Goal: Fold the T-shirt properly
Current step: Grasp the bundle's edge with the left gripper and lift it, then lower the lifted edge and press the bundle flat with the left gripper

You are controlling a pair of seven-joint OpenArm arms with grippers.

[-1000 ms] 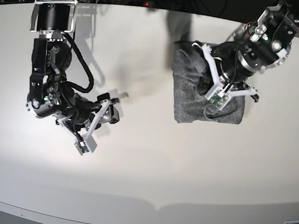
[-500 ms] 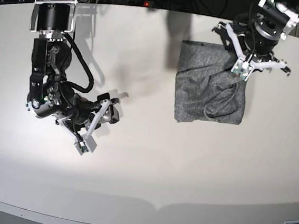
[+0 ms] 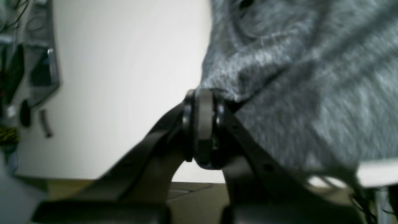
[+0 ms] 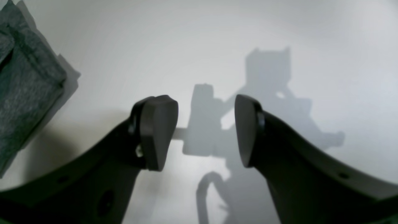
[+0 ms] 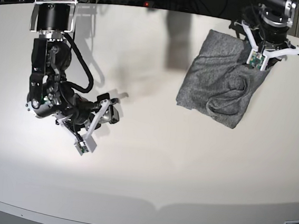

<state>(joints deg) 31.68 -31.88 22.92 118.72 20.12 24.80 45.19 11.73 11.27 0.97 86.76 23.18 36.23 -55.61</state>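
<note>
On the base view's left, the right tool (image 5: 105, 114) hangs over the bare table (image 5: 148, 175), jaws apart and empty, unmoved. Further right, the T-shirt (image 5: 220, 92) has slid toward the table's far right corner and turned askew, its folded bundle now slanted. At far right, the left tool (image 3: 202, 124) is clamped on the T-shirt's edge, having drawn back.

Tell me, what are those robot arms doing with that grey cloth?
They are folding a T-shirt. The left gripper is pinched shut on an edge of the shirt, which is bunched into a rumpled bundle near the far side of the white table. The right gripper is open and holds nothing; it hangs over bare table, off to the side of the shirt. The fold is not neat yet.
</note>
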